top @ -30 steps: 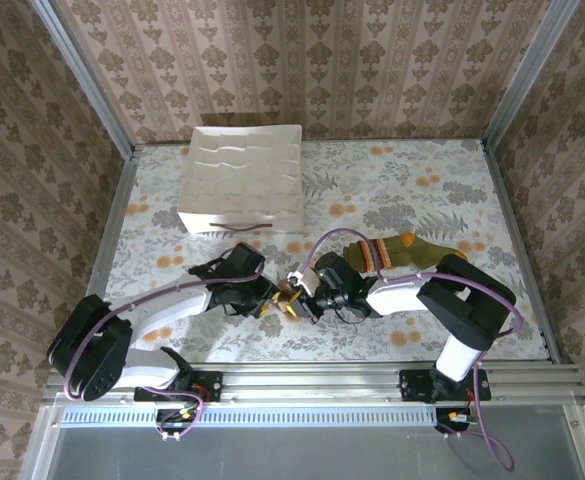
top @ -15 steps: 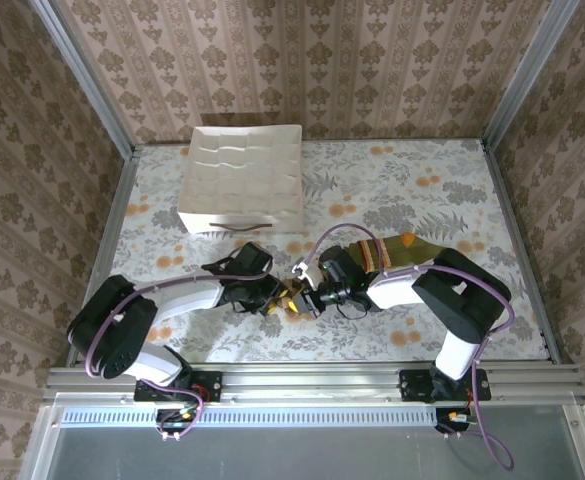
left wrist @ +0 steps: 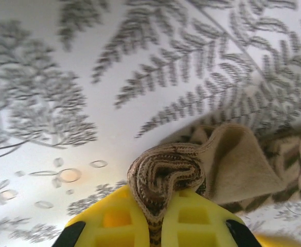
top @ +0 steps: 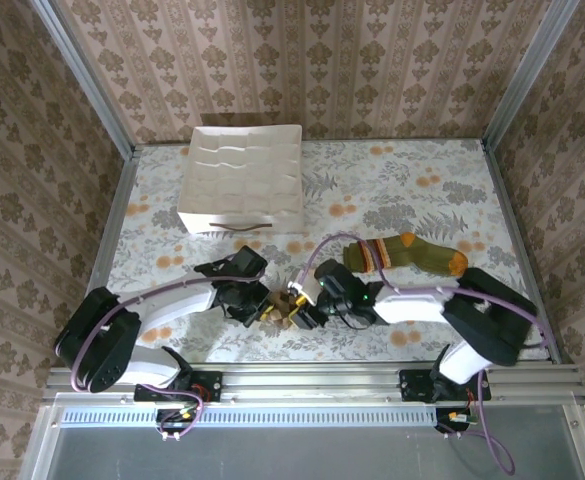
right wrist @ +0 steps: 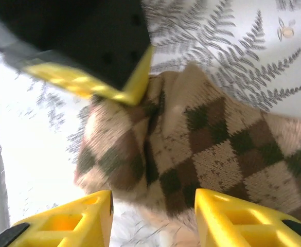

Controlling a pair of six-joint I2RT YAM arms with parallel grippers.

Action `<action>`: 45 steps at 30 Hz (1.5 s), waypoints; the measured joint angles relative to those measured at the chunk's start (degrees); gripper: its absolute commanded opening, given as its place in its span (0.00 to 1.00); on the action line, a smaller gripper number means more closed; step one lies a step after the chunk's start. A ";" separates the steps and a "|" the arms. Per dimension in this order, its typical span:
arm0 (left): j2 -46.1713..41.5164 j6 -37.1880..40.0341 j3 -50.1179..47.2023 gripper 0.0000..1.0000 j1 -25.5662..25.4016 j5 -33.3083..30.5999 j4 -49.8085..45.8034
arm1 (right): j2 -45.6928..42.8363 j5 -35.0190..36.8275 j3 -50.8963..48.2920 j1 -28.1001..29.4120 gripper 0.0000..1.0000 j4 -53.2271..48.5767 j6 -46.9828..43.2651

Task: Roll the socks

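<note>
Table (top: 412, 190), 2 socks (top: 412, 252), 1 tray (top: 242, 180), left gripper (left wrist: 154, 205) pinching argyle sock (left wrist: 163, 170), right gripper (right wrist: 153, 216) parted

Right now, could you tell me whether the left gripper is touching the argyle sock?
Touching. In the left wrist view the left gripper pinches a bunched fold of the argyle sock between its yellow fingers.

Argyle sock (right wrist: 207, 149), right end beyond frame
</note>
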 measured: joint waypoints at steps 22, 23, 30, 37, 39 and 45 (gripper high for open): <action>3.39 0.70 3.91 0.00 -0.42 -0.24 -5.42 | 12.61 35.82 9.94 21.03 0.37 -2.86 -9.90; 3.37 0.74 3.91 0.00 -0.42 -0.22 -5.40 | 13.49 36.72 10.25 21.00 0.29 -3.02 -9.77; 0.87 1.18 2.78 0.41 0.11 -1.14 -5.09 | 13.99 38.34 10.88 20.94 0.00 -3.19 -7.80; -9.14 1.53 1.66 0.62 2.93 -2.19 -7.67 | 11.08 31.45 7.41 17.66 0.00 -1.11 -2.36; -10.43 1.75 1.66 0.63 3.43 -2.40 -7.89 | 10.25 28.72 5.62 16.41 0.00 0.94 -0.15; -10.84 3.15 1.64 0.57 3.17 -2.49 -7.69 | 8.09 21.99 0.04 13.03 0.00 8.48 7.19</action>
